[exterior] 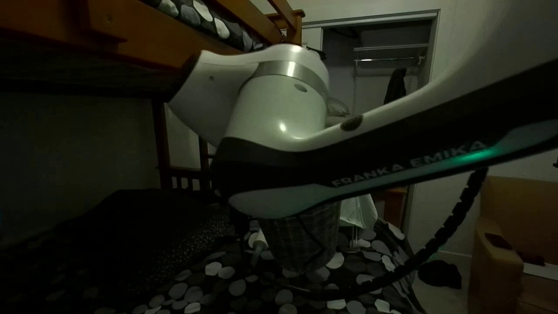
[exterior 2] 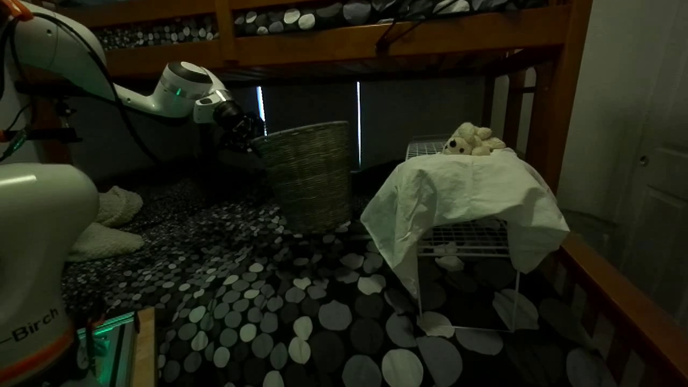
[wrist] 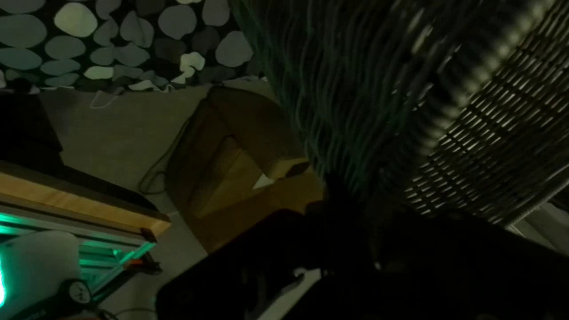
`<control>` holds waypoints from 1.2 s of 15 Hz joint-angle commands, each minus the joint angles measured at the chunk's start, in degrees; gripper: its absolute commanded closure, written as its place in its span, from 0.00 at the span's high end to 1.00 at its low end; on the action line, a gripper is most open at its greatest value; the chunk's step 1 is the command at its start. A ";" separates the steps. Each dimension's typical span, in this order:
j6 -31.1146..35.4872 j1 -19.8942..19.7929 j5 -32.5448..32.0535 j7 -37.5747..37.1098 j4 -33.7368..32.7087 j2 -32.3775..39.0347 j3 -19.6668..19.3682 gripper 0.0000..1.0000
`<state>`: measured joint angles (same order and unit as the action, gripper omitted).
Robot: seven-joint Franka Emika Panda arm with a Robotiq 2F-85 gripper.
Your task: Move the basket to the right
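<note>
The basket [exterior 2: 312, 177] is tall, woven and grey-green. It stands on the dotted bedspread [exterior 2: 269, 322], with its rim slanting lower on the gripper's side. In an exterior view the basket [exterior: 301, 240] is partly hidden behind the arm, which also hides the gripper. My gripper [exterior 2: 253, 141] is at the basket's rim on the side facing the robot. In the wrist view the dark fingers of the gripper [wrist: 355, 200] lie on both sides of the rim and close on the wall of the basket [wrist: 329, 80]. The fingertips are very dark there.
A white wire rack [exterior 2: 465, 247] with a white cloth [exterior 2: 457, 185] and a cream plush toy [exterior 2: 473, 141] stands beside the basket. The wooden upper bunk rail [exterior 2: 403, 45] runs overhead. A tan armchair [exterior: 497, 253] stands off the bed.
</note>
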<state>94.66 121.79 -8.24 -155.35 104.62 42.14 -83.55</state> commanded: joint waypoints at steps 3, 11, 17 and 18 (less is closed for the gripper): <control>13.12 17.78 9.36 -2.97 22.91 7.70 -14.57 0.03; 21.65 16.72 6.31 -2.56 25.63 3.22 -12.56 0.03; 38.74 17.40 9.53 -0.69 39.06 5.57 -16.32 0.03; 40.06 17.13 9.93 0.01 40.47 5.97 -16.93 0.03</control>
<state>129.67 137.04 0.25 -154.94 140.13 45.45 -96.84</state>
